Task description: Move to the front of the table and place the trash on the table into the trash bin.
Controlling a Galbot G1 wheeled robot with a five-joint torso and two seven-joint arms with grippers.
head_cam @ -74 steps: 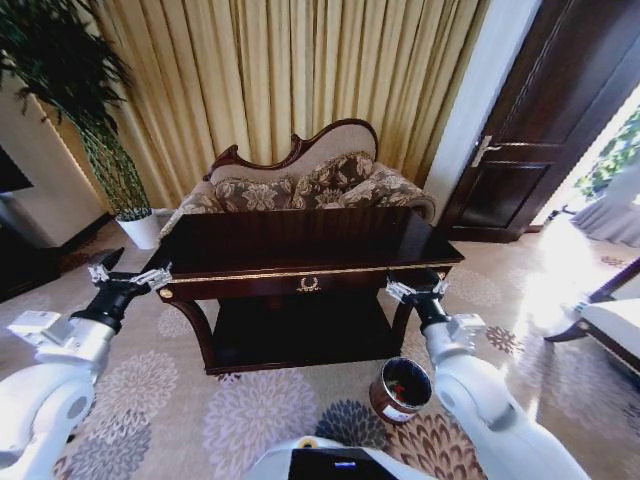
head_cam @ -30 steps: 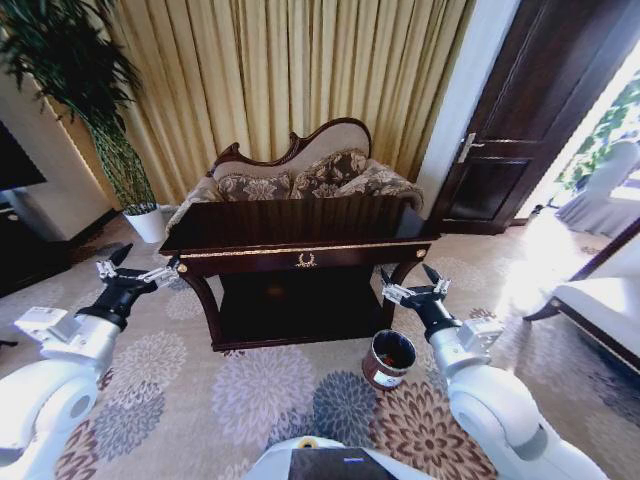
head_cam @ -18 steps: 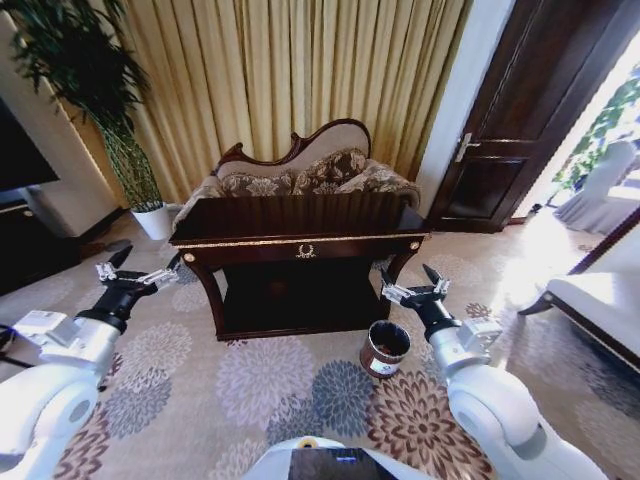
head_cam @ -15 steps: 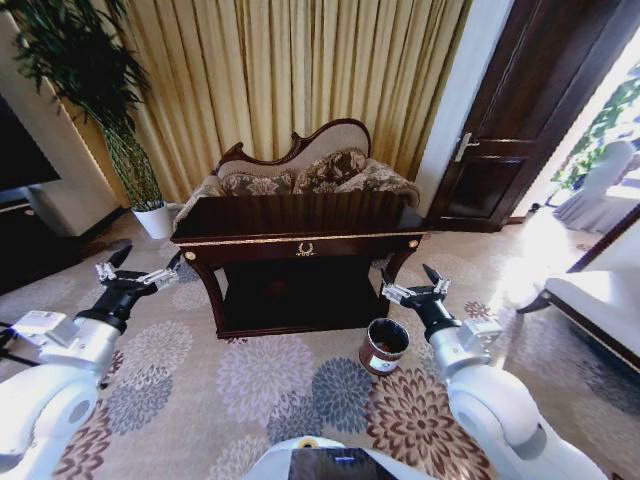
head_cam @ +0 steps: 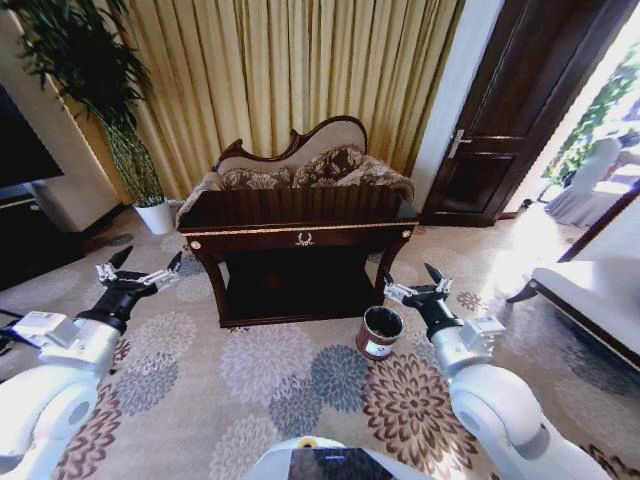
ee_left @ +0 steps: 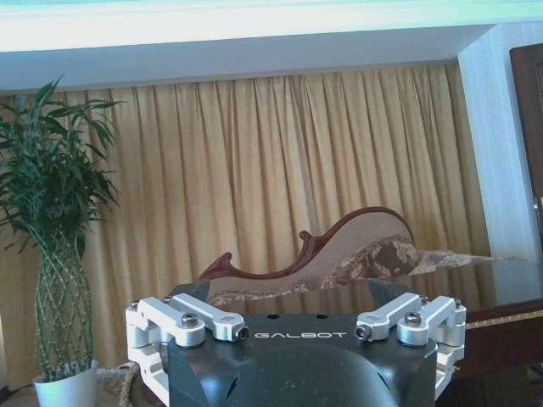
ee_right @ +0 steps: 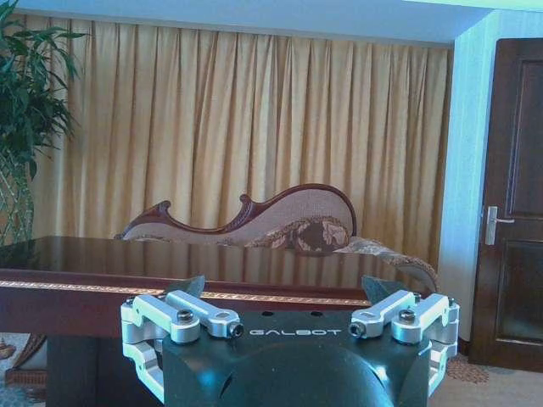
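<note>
— What's nearest you?
— My left gripper (head_cam: pixel 139 272) and right gripper (head_cam: pixel 414 289), both held over the carpet, fingers spread, holding nothing; the trash bin (head_cam: pixel 379 332) stands upright just beside my right one.
— And beyond?
— The table (head_cam: pixel 300 212), its long axis running side to side across my view, emblem front facing me; behind it the sofa (head_cam: pixel 298 166), then the curtains (head_cam: pixel 290 70).

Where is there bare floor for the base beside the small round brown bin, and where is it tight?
Open carpet lies between the left gripper and the dark glossy wooden table, and nearer the robot than the small round brown trash bin. It is tight on the right: the bin stands by the table's front right leg, with the open right gripper just beside it.
</note>
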